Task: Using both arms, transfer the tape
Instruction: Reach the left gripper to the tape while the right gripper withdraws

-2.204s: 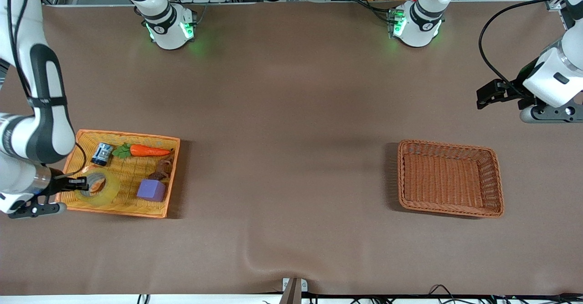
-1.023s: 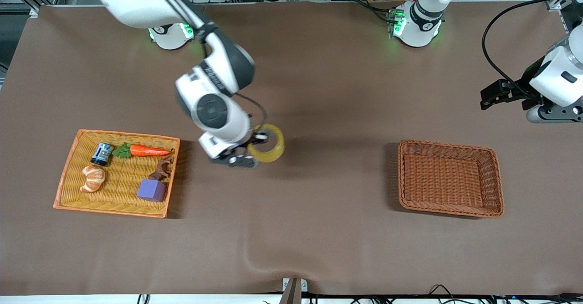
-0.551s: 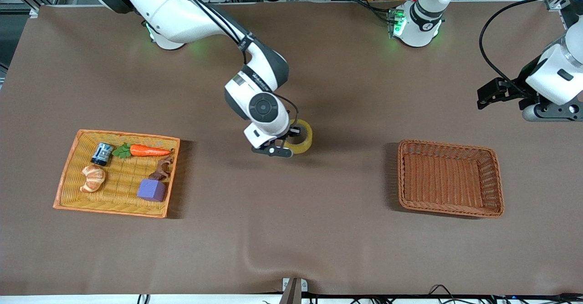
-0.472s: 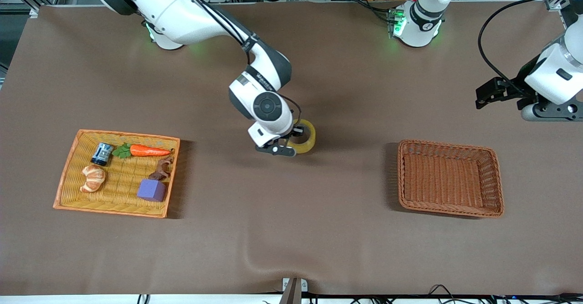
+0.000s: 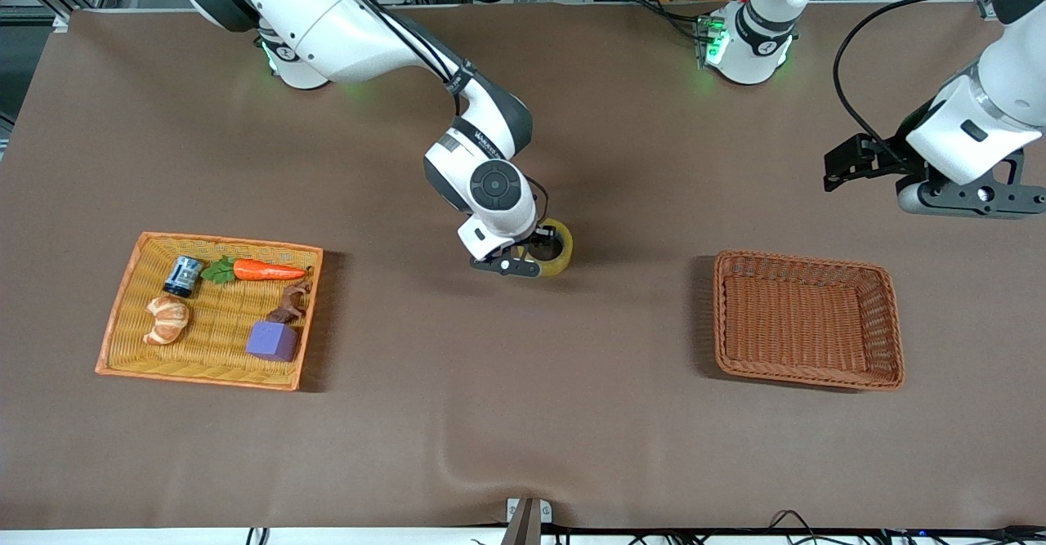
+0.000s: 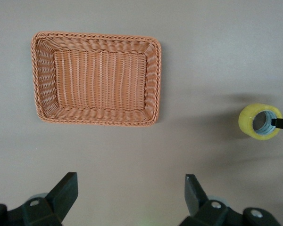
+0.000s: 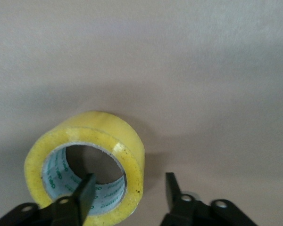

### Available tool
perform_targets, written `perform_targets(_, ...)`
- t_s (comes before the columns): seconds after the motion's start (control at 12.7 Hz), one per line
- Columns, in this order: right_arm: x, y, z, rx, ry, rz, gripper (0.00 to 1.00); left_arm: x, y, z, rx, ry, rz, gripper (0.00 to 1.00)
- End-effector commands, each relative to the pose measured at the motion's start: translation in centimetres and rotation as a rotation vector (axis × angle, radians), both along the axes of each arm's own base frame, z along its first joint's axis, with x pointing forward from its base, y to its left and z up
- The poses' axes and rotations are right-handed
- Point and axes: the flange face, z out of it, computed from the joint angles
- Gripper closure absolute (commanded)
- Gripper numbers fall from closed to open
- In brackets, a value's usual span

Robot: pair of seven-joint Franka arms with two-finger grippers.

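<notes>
The tape (image 5: pixel 560 252) is a yellowish roll lying flat on the brown table near its middle. It also shows in the right wrist view (image 7: pixel 108 127) and in the left wrist view (image 6: pixel 260 121). My right gripper (image 5: pixel 541 251) is low over it and open. In the right wrist view, my right gripper (image 7: pixel 129 181) has one finger inside the ring and the other outside, clear of the roll's wall. My left gripper (image 5: pixel 838 171) is open and empty, up over the left arm's end of the table. In the left wrist view, my left gripper (image 6: pixel 129 181) holds nothing.
A brown wicker basket (image 5: pixel 805 261) stands toward the left arm's end, also in the left wrist view (image 6: pixel 96 35). An orange tray (image 5: pixel 229 243) toward the right arm's end holds a carrot (image 5: pixel 265 270), a croissant (image 5: pixel 167 319), a purple cube (image 5: pixel 272 341) and a blue can (image 5: pixel 183 275).
My right arm carried the tape from the orange tray to the middle of the table and lowered it; its fingers now stand apart around the roll's wall. My left gripper shifted slightly toward the middle.
</notes>
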Motion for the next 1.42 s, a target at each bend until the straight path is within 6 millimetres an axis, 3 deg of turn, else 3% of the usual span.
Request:
perform_targets(0.0, 2.3, -2.5, 4.0, -0.018, -0.043, -0.030, 0.00, 0.3, -2.1, -0.9, -0.016, 0.014, -0.018, 0.00)
perform_targets(0.24, 5.7, -8.9, 7.7, -0.063, -0.010, 0.037, 0.00, -0.1, -6.0, -1.3, -0.026, 0.006, -0.025, 0.00)
perform_targets(0.39, 8.2, -14.6, 9.8, -0.083, 0.014, 0.052, 0.00, -0.4, -9.6, -2.8, -0.023, 0.030, -0.032, 0.00)
perform_targets(0.63, 10.5, -24.2, 12.9, -0.090, 0.027, 0.092, 0.00, -0.7, -16.2, -6.5, -0.025, 0.044, -0.111, 0.00)
perform_targets(0.79, 11.1, -30.3, 14.5, -0.084, 0.019, 0.151, 0.00, -0.4, -19.3, -9.3, -0.034, 0.041, -0.105, 0.00)
perform_targets(0.94, 11.1, -36.0, 16.9, -0.082, 0.011, 0.180, 0.00, -1.1, -24.0, -12.7, -0.037, 0.046, -0.082, 0.00)
perform_targets(1.18, 9.5, -39.9, 23.5, -0.108, -0.025, 0.208, 0.00, -1.9, -28.6, -18.3, -0.024, 0.080, -0.043, 0.00)
perform_targets(1.34, 8.6, -42.3, 26.7, -0.121, -0.042, 0.210, 0.00, -2.5, -31.1, -21.8, -0.019, 0.090, -0.013, 0.00)
